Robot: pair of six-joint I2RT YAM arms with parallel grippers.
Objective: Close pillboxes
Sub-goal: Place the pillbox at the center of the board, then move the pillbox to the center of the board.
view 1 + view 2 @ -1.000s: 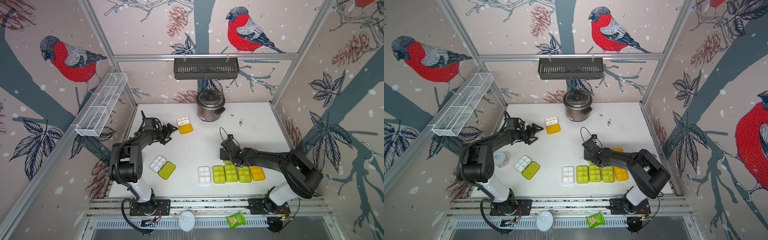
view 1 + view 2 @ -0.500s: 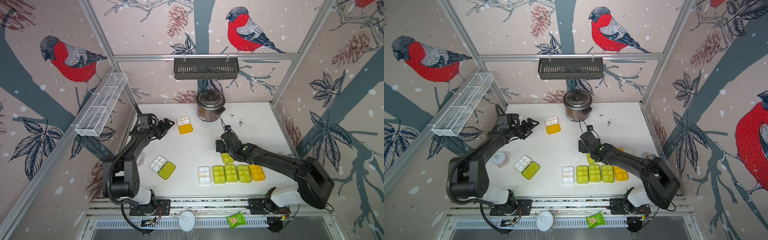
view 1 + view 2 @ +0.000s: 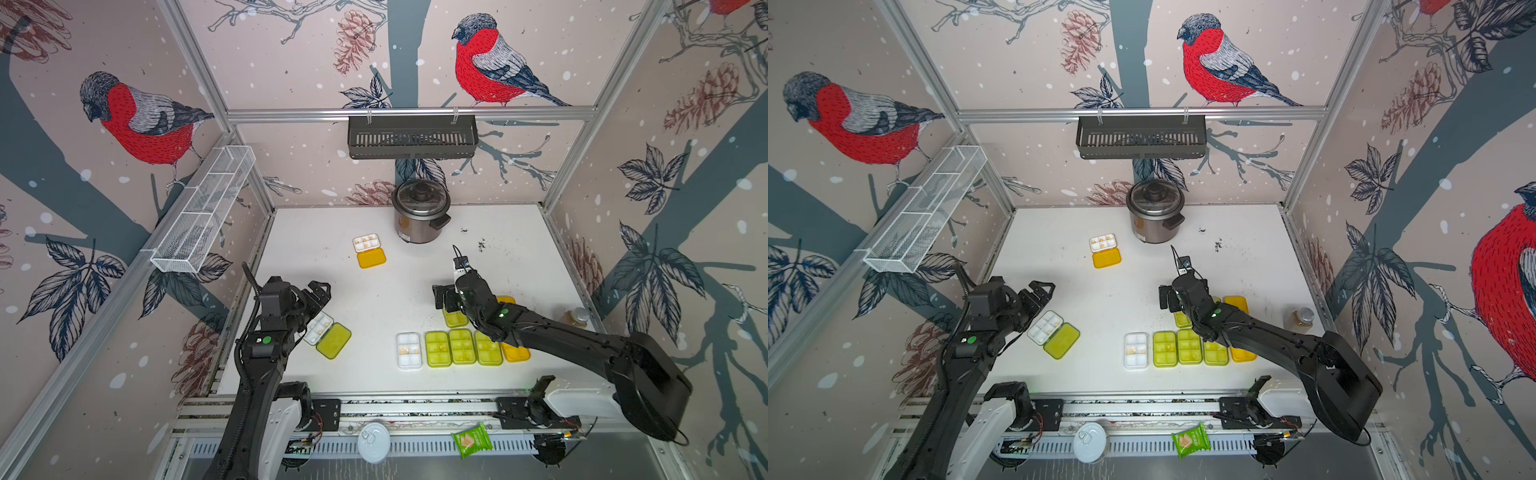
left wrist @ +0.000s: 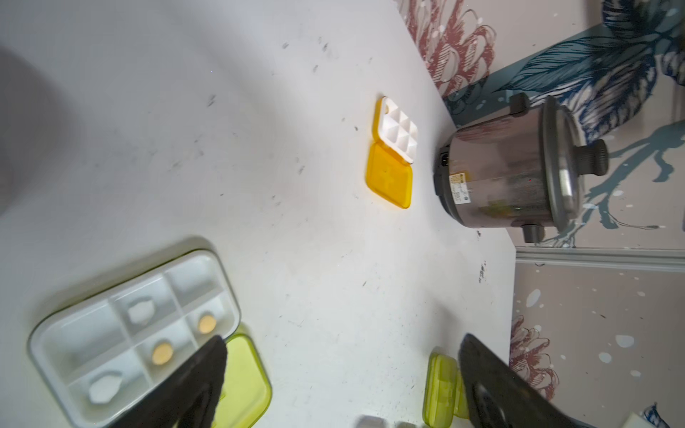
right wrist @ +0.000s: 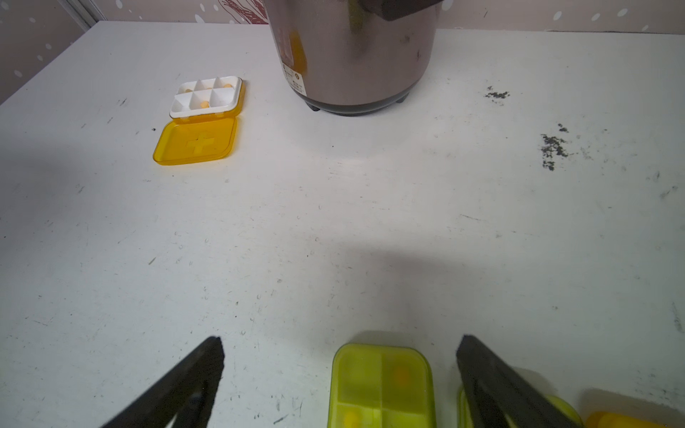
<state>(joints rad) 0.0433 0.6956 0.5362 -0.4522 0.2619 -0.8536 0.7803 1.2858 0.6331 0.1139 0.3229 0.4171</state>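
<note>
Close beside the left gripper [image 3: 320, 293], spread wide and empty, the open lime pillbox [image 3: 327, 335] lies diagonally, lid flat on the side away from that arm; the right gripper [image 3: 441, 297], also released, hovers well apart.

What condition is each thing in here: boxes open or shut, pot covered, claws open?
Cooker, lid on.
Left gripper, open, empty.
Right gripper, open, empty.
Orange pillbox by the cooker, open, lid flat.
Green pillbox by the left gripper, open, lid flat.
Row of five pillboxes, shut.
Green pillbox behind the row, shut.
</note>
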